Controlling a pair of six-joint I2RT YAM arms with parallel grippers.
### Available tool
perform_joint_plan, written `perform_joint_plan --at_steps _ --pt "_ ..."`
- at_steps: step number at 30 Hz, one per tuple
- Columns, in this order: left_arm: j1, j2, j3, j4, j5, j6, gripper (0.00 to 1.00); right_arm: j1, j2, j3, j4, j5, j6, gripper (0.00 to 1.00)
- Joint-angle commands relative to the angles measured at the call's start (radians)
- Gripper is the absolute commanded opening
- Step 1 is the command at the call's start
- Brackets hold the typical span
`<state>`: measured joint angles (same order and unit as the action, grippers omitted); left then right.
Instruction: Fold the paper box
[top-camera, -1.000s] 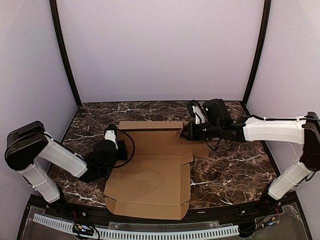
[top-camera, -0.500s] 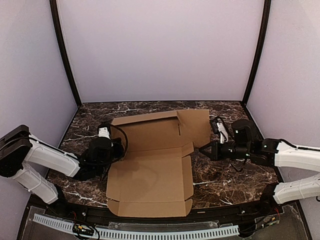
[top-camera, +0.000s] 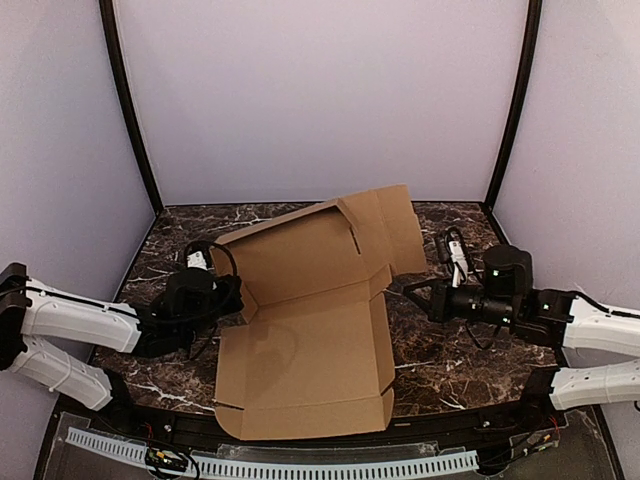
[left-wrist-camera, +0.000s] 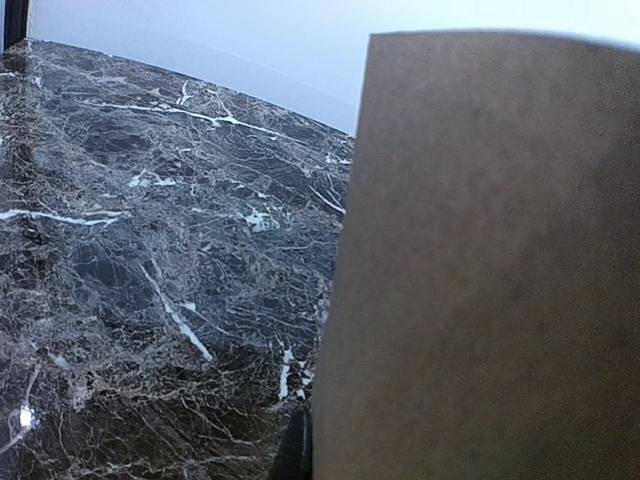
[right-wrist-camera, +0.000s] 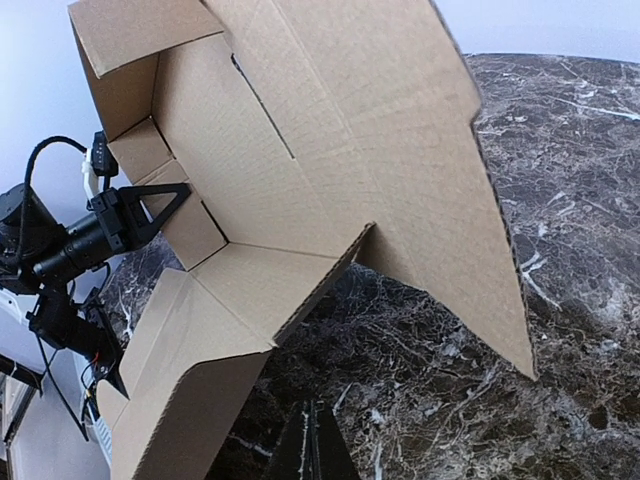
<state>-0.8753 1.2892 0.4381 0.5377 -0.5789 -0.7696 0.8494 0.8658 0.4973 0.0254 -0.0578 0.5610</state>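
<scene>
the paper box (top-camera: 300, 350) needs its back panel (top-camera: 300, 260) upright: left gripper (top-camera: 228, 298), whose grip i cannot tell, should brace it centre-left while right gripper (top-camera: 408, 290), pinched narrow and empty, nudges gently centre-right.

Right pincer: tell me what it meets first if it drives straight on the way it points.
Most likely the paper box: the right pincer points across bare table at its right edge, where the raised panel meets the base. Depth is hard to judge.
</scene>
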Motion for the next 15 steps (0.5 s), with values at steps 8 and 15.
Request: perform_joint_plan --at_steps 8,15 --pt "0.000 -0.070 0.049 -0.103 0.096 -0.079 0.01 0.065 0.065 0.090 0.095 0.130 -0.112 0.00" --pt "0.000 -0.084 0.052 -0.107 0.110 -0.082 0.01 0.114 0.112 0.130 0.092 0.187 -0.166 0.00"
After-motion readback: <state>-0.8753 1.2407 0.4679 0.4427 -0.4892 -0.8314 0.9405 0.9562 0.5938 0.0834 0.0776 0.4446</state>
